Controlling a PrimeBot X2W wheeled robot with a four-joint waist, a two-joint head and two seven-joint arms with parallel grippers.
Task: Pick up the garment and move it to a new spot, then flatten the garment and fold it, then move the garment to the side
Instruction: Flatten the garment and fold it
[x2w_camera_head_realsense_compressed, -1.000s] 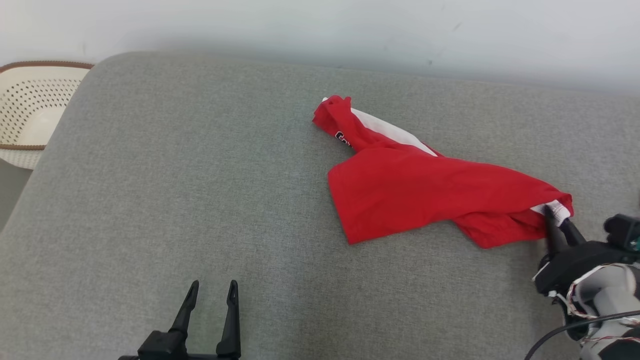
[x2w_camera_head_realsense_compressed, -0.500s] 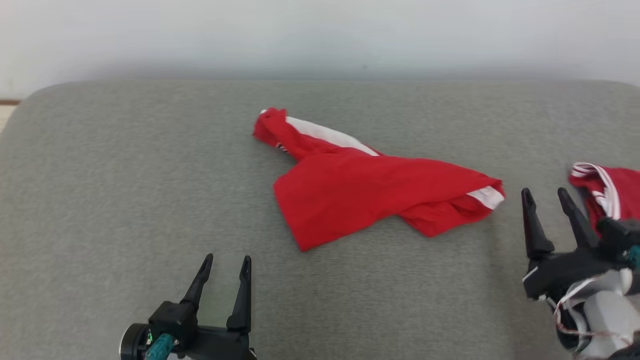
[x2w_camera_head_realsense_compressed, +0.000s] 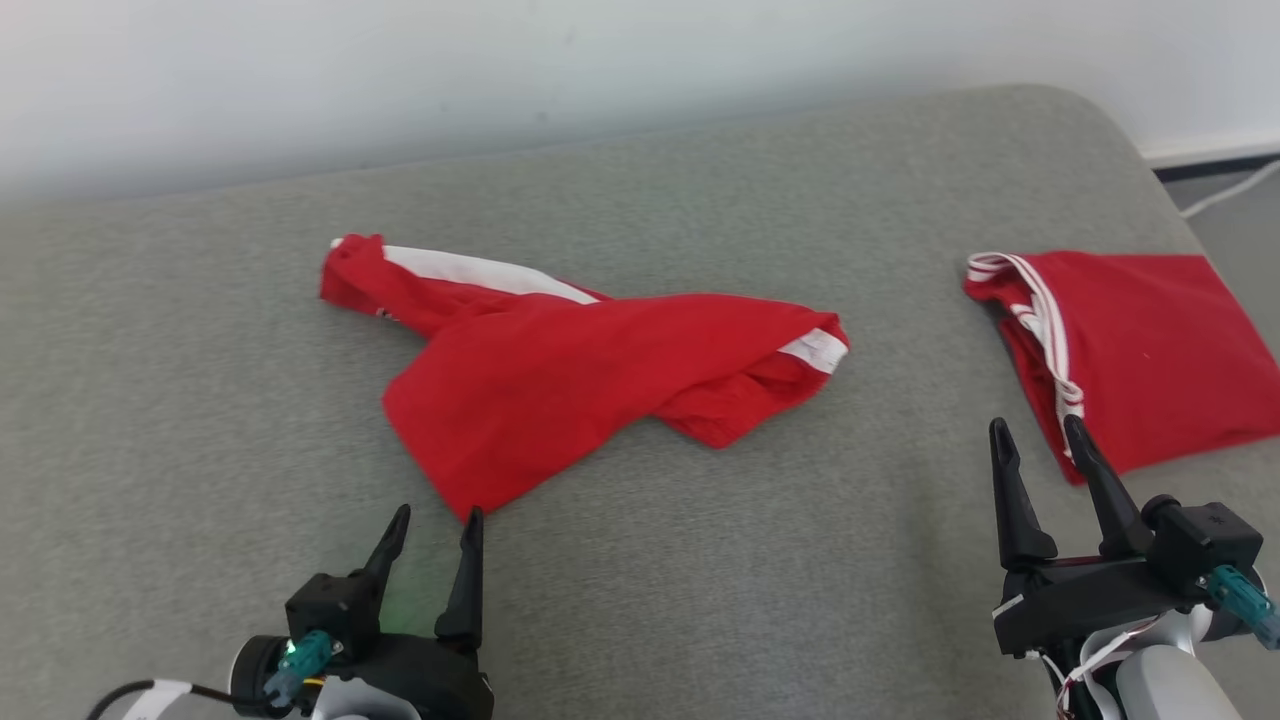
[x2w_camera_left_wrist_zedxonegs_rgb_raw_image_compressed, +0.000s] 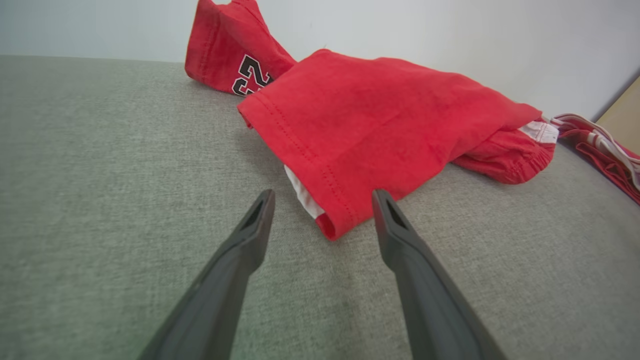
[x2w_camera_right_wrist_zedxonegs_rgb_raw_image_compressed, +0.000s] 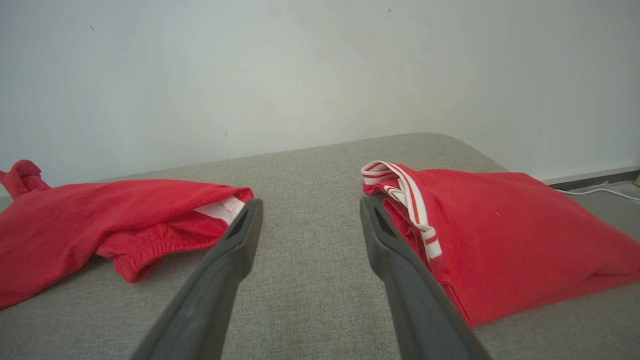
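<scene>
Left tool (x2w_camera_head_realsense_compressed: 438, 512) and right tool (x2w_camera_head_realsense_compressed: 1035, 423) gape empty; crumpled red garment (x2w_camera_head_realsense_compressed: 600, 370) on woven grey cushion (x2w_camera_head_realsense_compressed: 200, 350).

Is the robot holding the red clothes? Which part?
No, nothing is held. The left gripper is open at the near corner of the crumpled red garment, and the right gripper is open beside the folded garment.
</scene>
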